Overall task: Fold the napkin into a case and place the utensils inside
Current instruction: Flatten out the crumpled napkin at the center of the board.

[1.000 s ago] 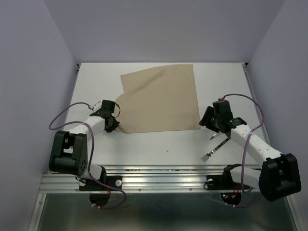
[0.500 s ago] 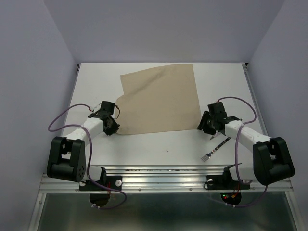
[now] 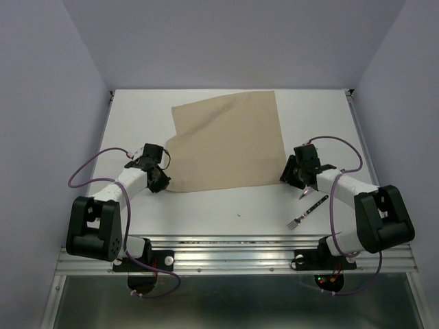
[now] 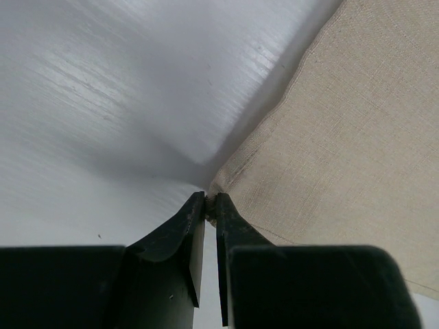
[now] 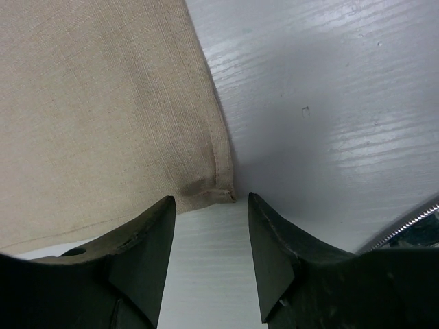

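No fold is made yet: the napkin (image 3: 226,140) lies flat toward 12 o'clock on the table (image 3: 206,209). The left claw (image 4: 210,200) pinches its 7 o'clock corner, and the right claw (image 5: 211,200) is spread astride its 5 o'clock corner. The fork (image 3: 306,211) lies bare at 4 o'clock.

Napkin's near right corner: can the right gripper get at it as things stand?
Probably yes: the right gripper is open, and the napkin corner lies flat just ahead of its fingertips, with nothing between.
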You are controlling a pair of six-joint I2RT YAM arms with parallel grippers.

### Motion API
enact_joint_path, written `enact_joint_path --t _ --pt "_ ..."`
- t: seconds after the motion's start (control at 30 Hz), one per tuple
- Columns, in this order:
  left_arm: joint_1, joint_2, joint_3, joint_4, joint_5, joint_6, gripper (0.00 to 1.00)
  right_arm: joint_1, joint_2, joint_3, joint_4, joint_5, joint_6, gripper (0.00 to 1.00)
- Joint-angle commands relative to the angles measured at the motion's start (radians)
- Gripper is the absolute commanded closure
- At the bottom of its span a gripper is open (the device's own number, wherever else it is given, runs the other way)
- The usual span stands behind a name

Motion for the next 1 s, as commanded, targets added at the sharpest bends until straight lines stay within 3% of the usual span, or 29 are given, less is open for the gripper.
enact_joint_path --t 0.0,0.23,0.6,0.83,0.97 --pt "-0.005 -0.039 0.04 -0.035 -0.01 0.019 1.0 -0.008 0.046 -0.002 0.019 0.024 -0.019 0.48" --pt "-0.005 -0.035 0.048 -0.032 -0.006 0.018 1.0 -0.008 0.071 -0.012 0.054 -0.01 -0.011 0.52" --pt "-0.005 -0.032 0.052 -0.033 -0.004 0.019 1.0 -0.008 0.034 -0.017 0.049 -0.004 0.017 0.99" --pt "-0.007 -0.053 0.092 -0.062 0.003 0.03 1.0 -0.008 -0.09 0.011 -0.018 0.056 0.026 0.99" --pt "-0.007 -0.098 0.191 -0.124 -0.01 0.042 1.0 -0.008 -0.182 0.083 -0.095 0.107 0.018 0.99"
